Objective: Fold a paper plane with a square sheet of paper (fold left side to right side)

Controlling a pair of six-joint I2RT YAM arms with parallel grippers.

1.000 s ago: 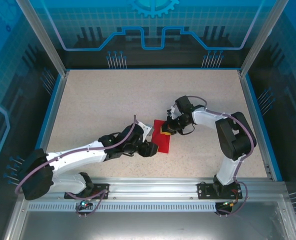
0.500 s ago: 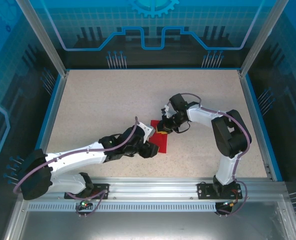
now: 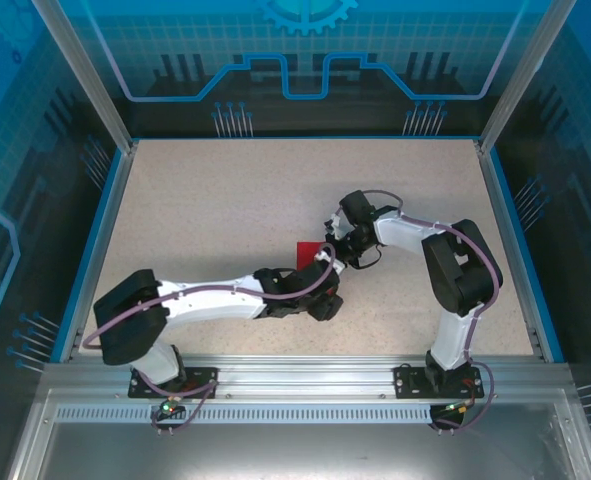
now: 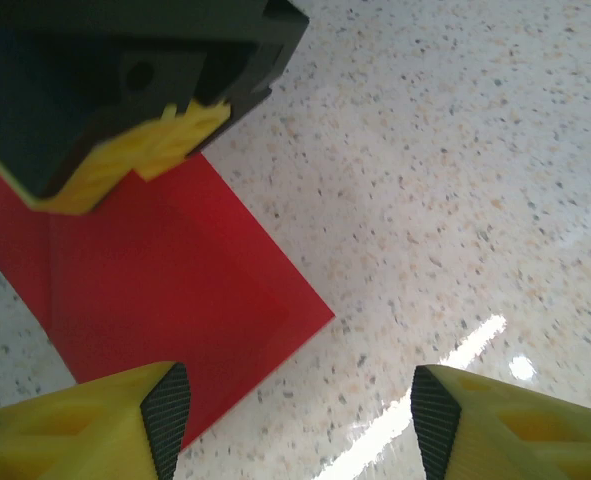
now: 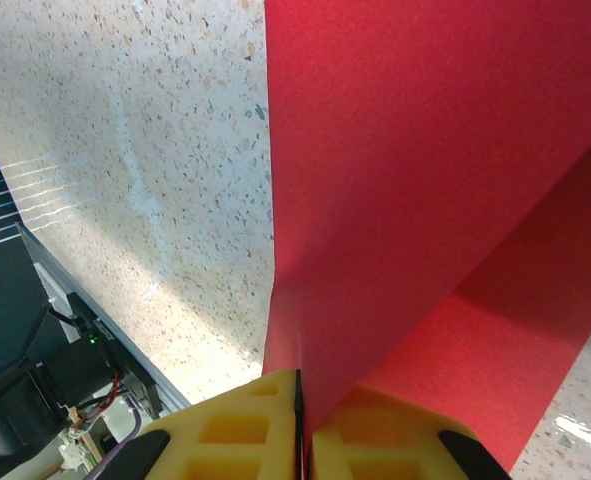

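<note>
Left gripper (image 4: pixel 300 425): fingers (image 4: pixel 165 415) spread, nothing between them (just speckled table (image 4: pixel 455 200) under the gap). Square sheet of paper (image 4: pixel 165 270), red face up, lies just ahead of its left fingertip, one corner poking out ahead of the gap. Past that, right gripper (image 5: pixel 298 425): pads pressed together, pinching the sheet's edge. Red paper runs forward and rightward from its tips, bare table to their left. Top view: both grippers close together mid-table, sheet between them.
</note>
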